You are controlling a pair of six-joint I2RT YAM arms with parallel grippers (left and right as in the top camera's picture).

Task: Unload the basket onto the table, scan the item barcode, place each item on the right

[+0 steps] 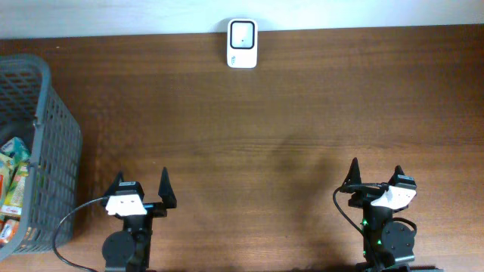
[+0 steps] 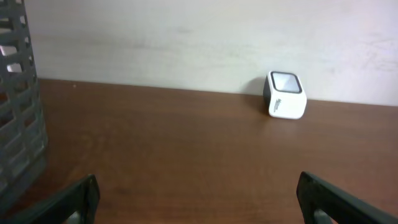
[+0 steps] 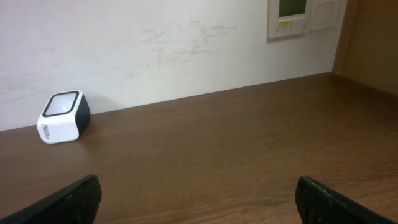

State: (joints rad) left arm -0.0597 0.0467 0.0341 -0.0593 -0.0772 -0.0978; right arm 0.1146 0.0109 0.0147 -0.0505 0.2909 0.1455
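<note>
Not yet begun: left gripper (image 1: 141, 186) and right gripper (image 1: 376, 176) gape empty, packaged items (image 1: 13, 177) lie in the basket (image 1: 64, 128), and the scanner (image 1: 242, 44) stands well apart.

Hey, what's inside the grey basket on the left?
Colourful packaged items lie in the basket. The frame edge cuts most off, and anything underneath them is covered.
</note>
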